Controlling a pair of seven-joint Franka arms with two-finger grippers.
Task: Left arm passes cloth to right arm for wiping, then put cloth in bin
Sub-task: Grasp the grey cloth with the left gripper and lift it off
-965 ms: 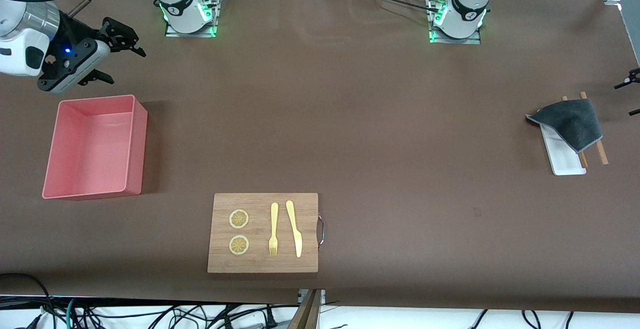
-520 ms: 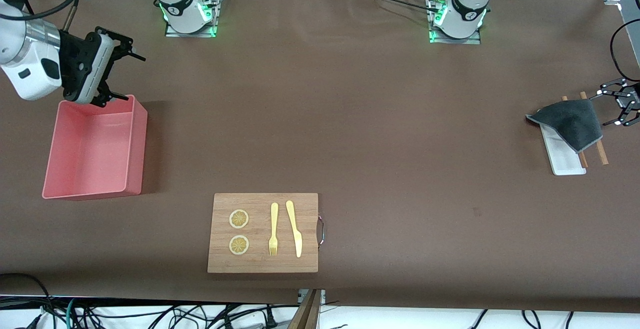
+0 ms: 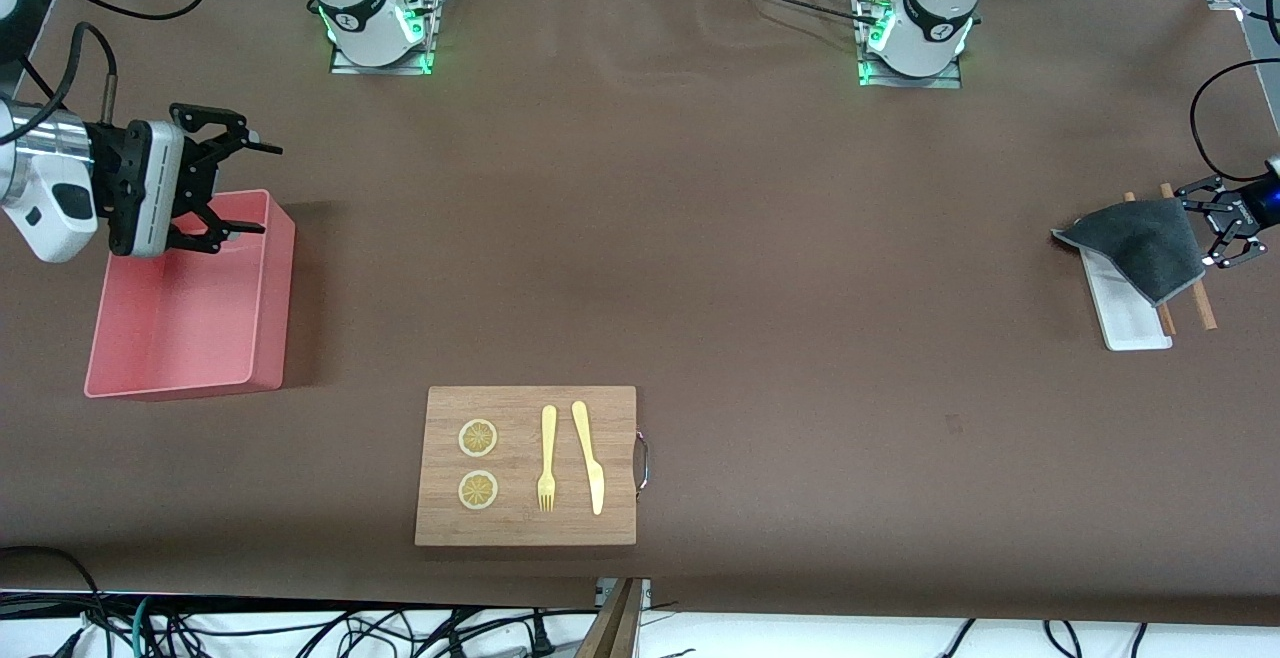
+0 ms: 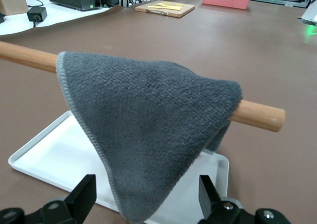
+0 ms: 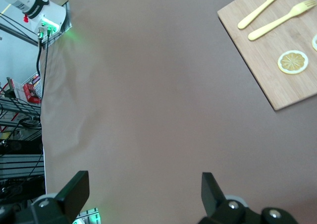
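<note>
Left claw (image 3: 1215, 223) gapes beside the draped, downward-pointing cloth (image 3: 1140, 243).

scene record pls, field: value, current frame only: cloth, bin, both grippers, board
cloth: cloth draped over wooden rods above white tray, toward left arm's end of the table
left gripper: left gripper open, at the cloth's edge, not yet gripping
bin: bin toward right arm's end, nothing visible inside
right gripper: right gripper open, over the bin's rim
board: wooden board nearest the front camera, holding two lemon slices, fork, knife
</note>
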